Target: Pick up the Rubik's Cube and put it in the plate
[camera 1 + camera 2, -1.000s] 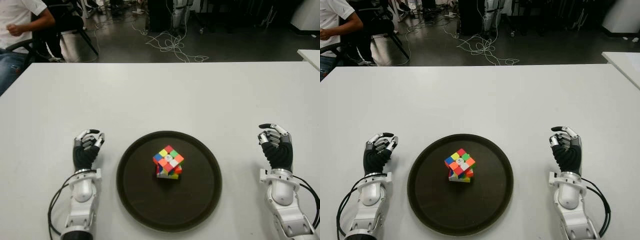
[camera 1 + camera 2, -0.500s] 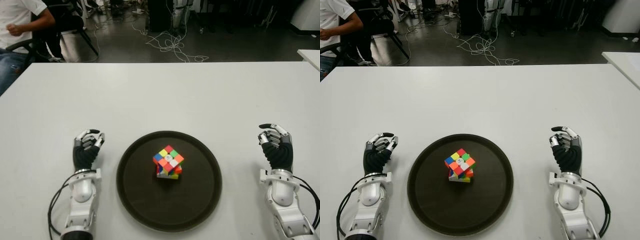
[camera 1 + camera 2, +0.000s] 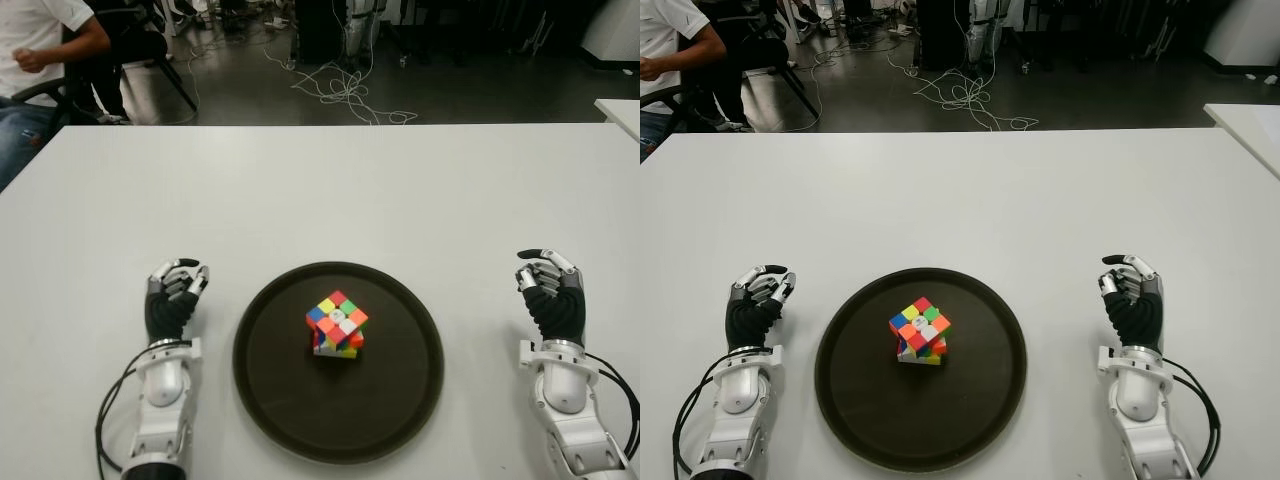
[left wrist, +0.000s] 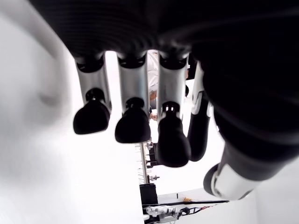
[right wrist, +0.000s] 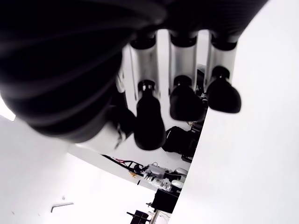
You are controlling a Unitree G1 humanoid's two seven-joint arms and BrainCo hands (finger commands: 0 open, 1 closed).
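The multicoloured Rubik's Cube (image 3: 337, 324) sits inside the round dark brown plate (image 3: 270, 390), a little toward 12 o'clock from the plate's centre, turned so that one corner faces the robot. It appears slightly tilted, with its lower layer twisted out of line with the top. No hand touches it.

The plate lies on the white table (image 3: 330, 190), at the near edge between the two hands.

The left hand (image 3: 175, 297) shows at 9 o'clock of the plate, apart from its rim. Its fingers (image 4: 133, 123) are loosely curled and hold nothing.

The right hand (image 3: 551, 296) shows at 3 o'clock of the plate, well apart from the rim. Its fingers (image 5: 148, 121) are likewise relaxed, bent, and empty.

At 11 o'clock beyond the table, a seated person in a white shirt (image 3: 38, 40) is partly in view. Loose cables (image 3: 345, 90) lie on the dark floor at 12 o'clock.
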